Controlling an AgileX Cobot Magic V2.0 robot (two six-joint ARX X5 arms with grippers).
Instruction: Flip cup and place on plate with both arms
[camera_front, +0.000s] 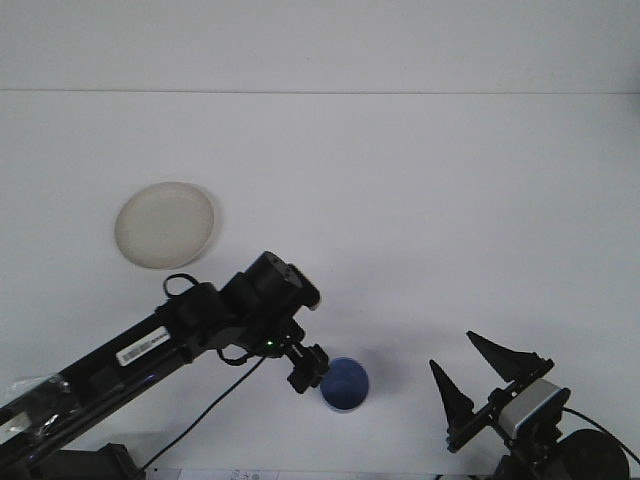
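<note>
A: Front view: where is everything?

B: Blue cup (344, 384) on the white surface (420, 220), plate (164, 224) well apart. Left pincer (308, 368) touches the cup's rim, spread unclear; right pincer (478, 385) open.

A: Advice?

B: Grip the rim squarely before tipping.

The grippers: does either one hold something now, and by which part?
The right gripper is open and holds nothing. The left gripper is at the left rim of the blue cup, but whether it grips the cup cannot be told.
</note>
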